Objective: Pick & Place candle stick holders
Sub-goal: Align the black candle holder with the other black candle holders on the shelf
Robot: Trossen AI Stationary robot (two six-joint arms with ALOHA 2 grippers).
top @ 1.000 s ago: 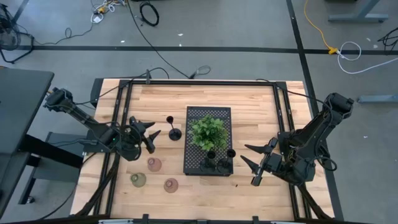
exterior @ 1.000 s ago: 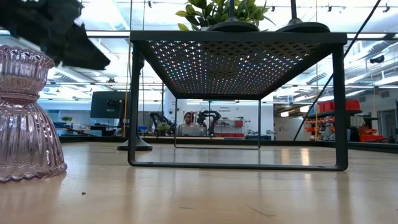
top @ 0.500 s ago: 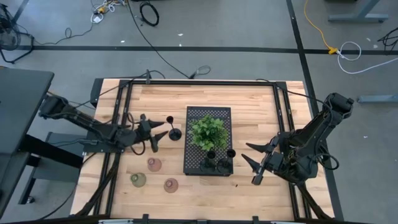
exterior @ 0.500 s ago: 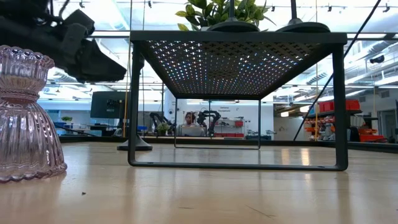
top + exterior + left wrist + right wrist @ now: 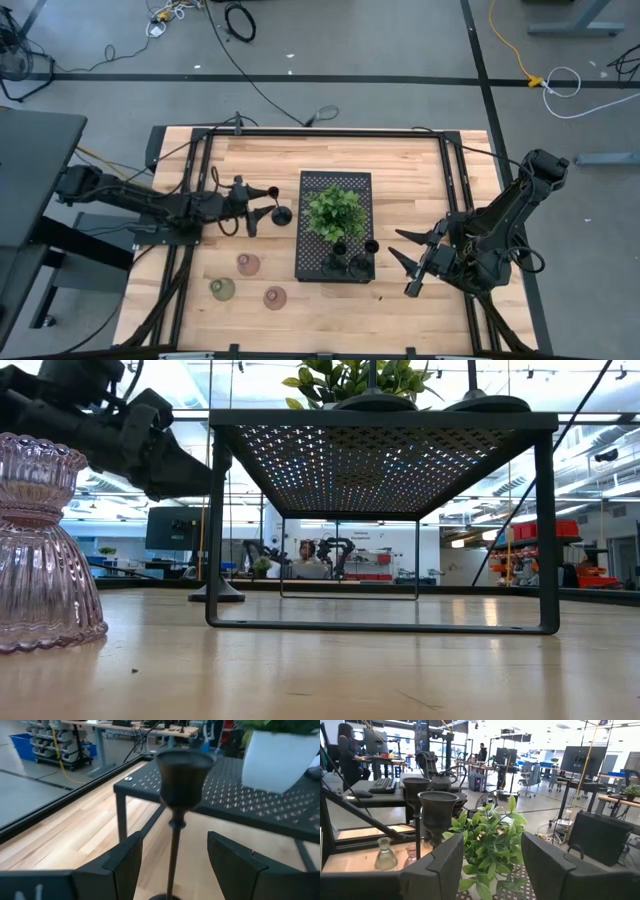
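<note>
Between the spread fingers of the left gripper (image 5: 172, 857) stands a black holder (image 5: 178, 785), stem centred for grasping; right gripper (image 5: 408, 264) waits open.

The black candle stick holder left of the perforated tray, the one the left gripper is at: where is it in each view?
High view: the black candle stick holder stands just left of the perforated tray, at the open left gripper.
Low view: only its round base shows, by the tray's left leg.
Left wrist view: centre, cup and stem between the fingers.
Right wrist view: cannot tell.
Shared landmark: the tray.
</note>
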